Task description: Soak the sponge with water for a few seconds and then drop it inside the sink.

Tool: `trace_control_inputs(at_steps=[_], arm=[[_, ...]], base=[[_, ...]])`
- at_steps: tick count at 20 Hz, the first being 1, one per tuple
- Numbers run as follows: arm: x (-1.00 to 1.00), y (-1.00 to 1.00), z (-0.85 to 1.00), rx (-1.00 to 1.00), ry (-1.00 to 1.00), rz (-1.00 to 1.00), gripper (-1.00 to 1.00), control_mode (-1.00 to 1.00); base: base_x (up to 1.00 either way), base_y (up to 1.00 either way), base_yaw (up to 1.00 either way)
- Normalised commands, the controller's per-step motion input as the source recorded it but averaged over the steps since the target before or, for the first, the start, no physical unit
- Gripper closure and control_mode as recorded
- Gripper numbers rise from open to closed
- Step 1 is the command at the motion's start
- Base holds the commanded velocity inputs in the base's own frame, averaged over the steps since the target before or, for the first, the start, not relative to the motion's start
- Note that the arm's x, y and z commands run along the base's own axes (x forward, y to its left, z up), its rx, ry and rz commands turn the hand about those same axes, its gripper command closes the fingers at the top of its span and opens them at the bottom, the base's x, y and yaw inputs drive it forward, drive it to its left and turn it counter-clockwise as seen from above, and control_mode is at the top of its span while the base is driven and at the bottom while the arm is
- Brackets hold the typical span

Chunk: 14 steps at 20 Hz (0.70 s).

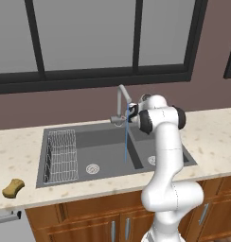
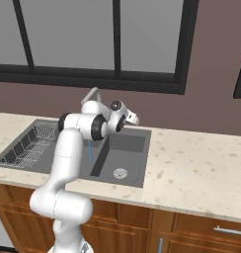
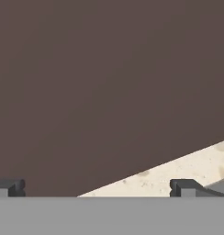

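From the left base view, the sponge [image 1: 13,187] lies far over at 9 o'clock on the pale speckled counter [image 1: 20,151], just off the front left corner of the sink [image 1: 112,142] and well apart from me. Next comes the wire rack [image 1: 61,156] in the left end of the left basin, then a round drain [image 1: 92,168] at about 6 o'clock in that basin. Further right the faucet [image 1: 121,105] rises from the sink's back edge, and the water [image 1: 126,142] falls as a thin blue thread from its spout down to the floor of the left basin, just left of the divider. My hand [image 3: 98,188] is up by the faucet head, near the top of the stream, pointing at the brown wall [image 3: 100,82]. In the hand view my two fingertips [image 3: 182,187] sit far apart at 7 and 5 o'clock, spread wide with nothing between them, and a wedge of counter shows at 4 o'clock. The right basin lies beyond my arm.
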Motion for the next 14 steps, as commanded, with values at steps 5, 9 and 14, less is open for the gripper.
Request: trace_control_inputs(at_steps=[5,9,14], arm=[[-0.55,-0.32,0.02,0.11,-0.01,0.0,-1.0,-1.0],[-0.94,-0.25,0.02,0.11,-0.05,0.0,-1.0,-1.0],[-1.0,-0.32,0.11,0.06,-0.03,0.0,-1.0,-1.0]], base=[[0.0,0.0,0.0],[0.0,0.0,0.0],[0.0,0.0,0.0]])
